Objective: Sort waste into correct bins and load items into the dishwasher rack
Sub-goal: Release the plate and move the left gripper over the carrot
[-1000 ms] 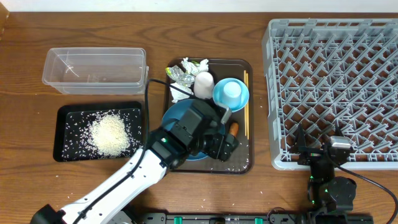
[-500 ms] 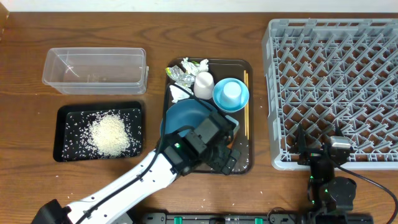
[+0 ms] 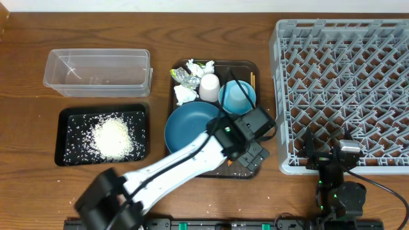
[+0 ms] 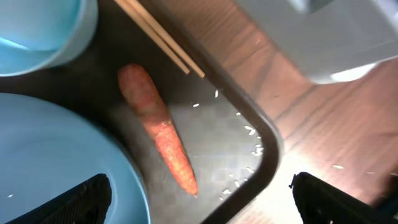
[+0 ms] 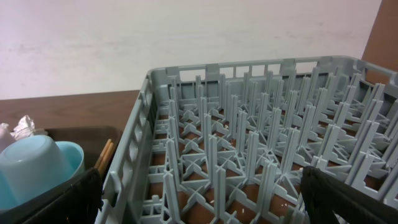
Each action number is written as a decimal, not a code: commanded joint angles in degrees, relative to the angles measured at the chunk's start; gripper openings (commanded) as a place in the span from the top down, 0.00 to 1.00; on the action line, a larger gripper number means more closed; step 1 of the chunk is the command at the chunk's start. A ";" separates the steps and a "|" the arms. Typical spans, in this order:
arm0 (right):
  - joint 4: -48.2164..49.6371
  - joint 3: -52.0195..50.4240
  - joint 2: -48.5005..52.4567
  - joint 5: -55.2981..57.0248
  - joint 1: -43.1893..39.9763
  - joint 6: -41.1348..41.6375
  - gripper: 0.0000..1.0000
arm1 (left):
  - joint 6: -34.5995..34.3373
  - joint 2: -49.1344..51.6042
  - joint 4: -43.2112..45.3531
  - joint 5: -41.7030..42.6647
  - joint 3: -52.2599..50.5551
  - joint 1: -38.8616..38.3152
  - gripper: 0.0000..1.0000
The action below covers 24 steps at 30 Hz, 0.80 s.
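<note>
**A:** Where is the carrot point(image 4: 158, 130)?

**B:** On the brown tray point(image 4: 268, 155), centre-left in the left wrist view; close beside the dish point(image 4: 50, 168), below the chopsticks point(image 4: 163, 38).

**A:** How does it lie?

**B:** Flat; its long axis runs from upper left to lower right; thick end upper left, thin tip lower right, toward loose rice point(image 4: 249, 132) near the tray's corner.

**A:** And the left pincer point(image 4: 199, 199)?

**B:** Spread wide, nothing in it; its fingers show at the bottom corners of the frame. The right pincer point(image 5: 208, 205) is spread too, facing the rack point(image 5: 149, 81).

**A:** How should it take the carrot?

**B:** I'd shift toward frame left to centre on it; turn the wrist so the fingers close across the narrow width; grip mid-body, not the tip; come down clear of the dish rim; then, I judge, carry it to the black tray point(image 3: 64, 115).
</note>
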 commanded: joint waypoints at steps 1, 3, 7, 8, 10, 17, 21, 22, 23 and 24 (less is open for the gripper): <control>-0.22 -0.09 0.15 0.57 -0.79 -0.11 0.01 | 1.18 1.27 0.66 -1.14 0.68 -0.02 0.05; -0.22 -0.09 0.15 0.57 -0.79 -0.11 0.01 | 1.18 2.16 1.44 -1.14 0.59 -0.02 0.05; -0.20 -0.09 0.15 0.57 -0.79 -0.11 0.01 | 1.18 3.56 2.71 -1.11 0.59 -0.02 0.06; -0.22 -0.09 0.15 0.57 -0.79 -0.11 0.01 | 1.20 3.98 3.26 -1.14 0.59 -0.04 0.06; -0.22 -0.09 0.15 0.57 -0.79 -0.11 0.01 | 1.20 5.27 4.66 -1.14 0.59 -0.02 0.06; -0.22 -0.09 0.15 0.57 -0.79 -0.11 0.01 | 1.16 9.75 8.35 -4.55 0.59 -0.02 0.06; -0.22 -0.09 0.15 0.57 -0.79 -0.11 0.01 | 1.11 11.32 8.83 -8.76 0.59 -0.02 0.06; -0.22 -0.09 0.15 0.57 -0.79 -0.11 0.01 | 1.14 11.58 8.83 -9.16 0.59 -0.02 0.06; -0.22 -0.09 0.15 0.57 -0.79 -0.11 0.01 | 1.11 11.82 8.94 -9.27 0.59 -0.02 0.06; -0.22 -0.09 0.15 0.57 -0.79 -0.11 0.01 | 0.85 11.89 9.03 -9.27 0.59 -0.02 0.06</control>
